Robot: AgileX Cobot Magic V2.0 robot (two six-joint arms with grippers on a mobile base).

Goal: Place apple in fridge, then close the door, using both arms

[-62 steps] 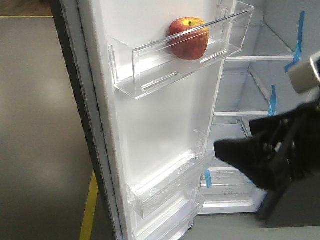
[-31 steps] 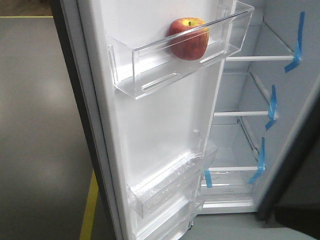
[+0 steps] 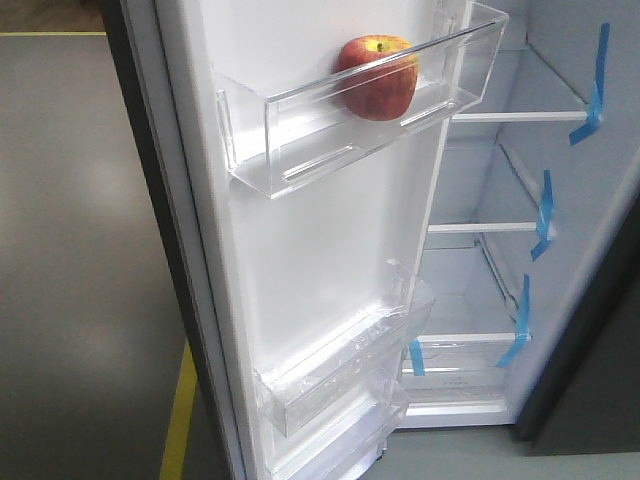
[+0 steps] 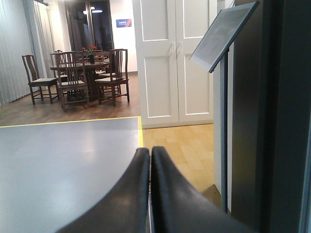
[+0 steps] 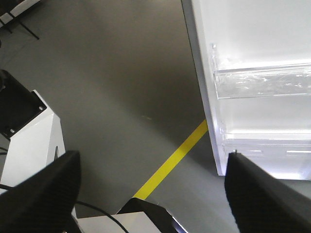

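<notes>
The red apple [image 3: 377, 78] with a yellow top sits in the clear upper bin [image 3: 300, 150] of the fridge's open door [image 3: 320, 260]. Beside the door, the white fridge interior [image 3: 500, 170] shows shelves marked with blue tape [image 3: 597, 70]. Neither gripper appears in the front view. My left gripper [image 4: 150, 151] is shut with nothing between its fingers, next to the fridge's dark outer side [image 4: 286, 116]. My right gripper [image 5: 151, 158] is open and empty over the floor, left of the door's lower bins [image 5: 262, 82].
A yellow floor line [image 3: 180, 410] runs below the open door and also crosses the right wrist view as the yellow line [image 5: 172, 160]. The robot's white base [image 5: 29, 141] lies at lower left there. A sign stand [image 4: 221, 34], white doors [image 4: 175, 58] and dining chairs [image 4: 80, 77] stand beyond.
The black right arm that filled the right side of the front view a second ago has pulled out of that view. The apple and the door have not moved.
</notes>
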